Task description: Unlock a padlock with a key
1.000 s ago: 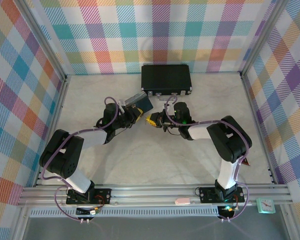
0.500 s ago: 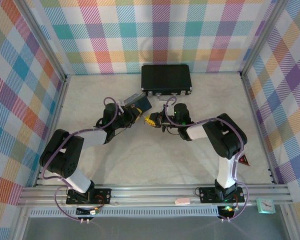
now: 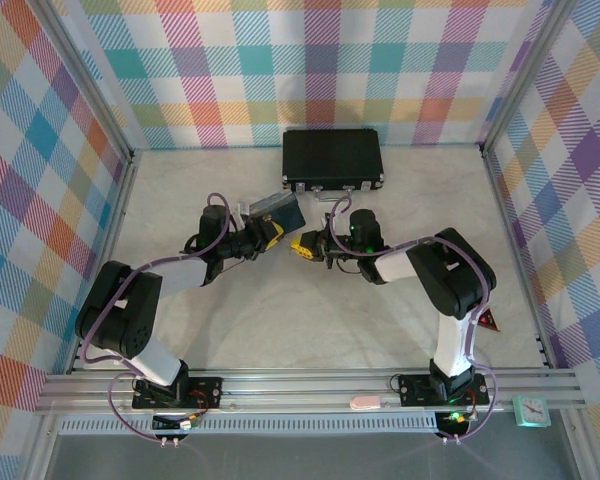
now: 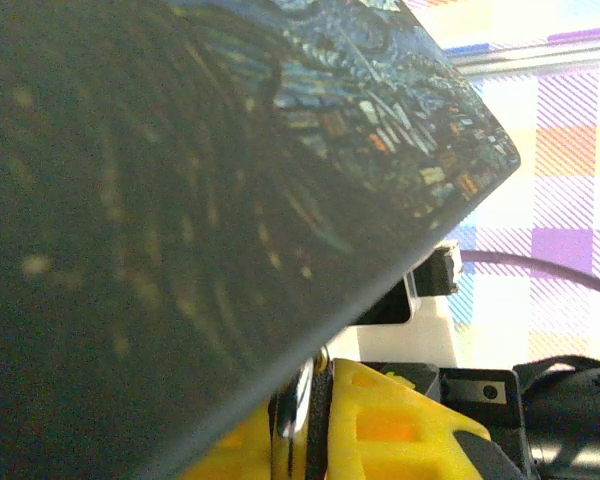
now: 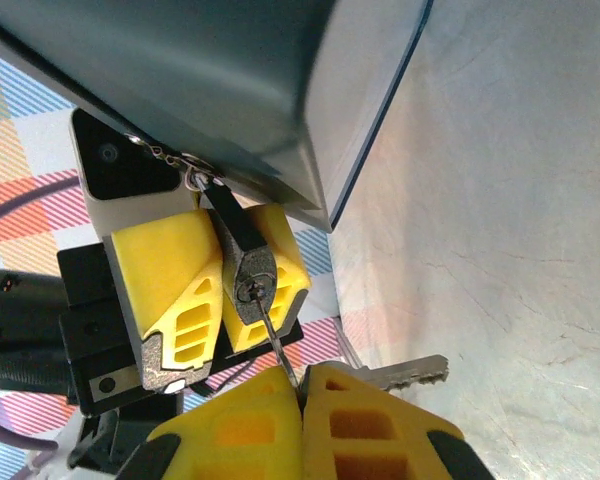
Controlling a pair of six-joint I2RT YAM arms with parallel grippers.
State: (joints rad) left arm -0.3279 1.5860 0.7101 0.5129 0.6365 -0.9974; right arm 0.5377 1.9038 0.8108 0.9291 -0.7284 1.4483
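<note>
**Right arm eases in; key tip sits at the keyway**

Since the earlier overhead frame, the right arm's elbow has drawn in slightly toward the middle and the left wrist has shifted a little, so the two grippers now meet tip to tip in front of the black briefcase (image 3: pixel 332 160).

The right gripper (image 5: pixel 302 398) has its yellow fingers pressed together, pinching the key (image 5: pixel 276 340) by its head. The thin blade points up and away from the fingers, and its tip rests at the keyhole in the bottom face of the padlock (image 5: pixel 243 262). How deep it has gone cannot be told. A second key (image 5: pixel 408 375) sticks out sideways just beside the fingers.

The left gripper (image 3: pixel 267 233) is clamped on the padlock's dark body, one finger on each side. The shackle hooks into a small fitting on the blue tin (image 5: pixel 230 80), which hangs tilted over the pale table (image 5: pixel 500 250).

The step in hand appears to be insertion. The next move likely calls for a straight push along the blade until the key seats, then a twist from the right wrist while the left holds the body steady. A thin blade pushed off-axis could bend or slip out.
</note>
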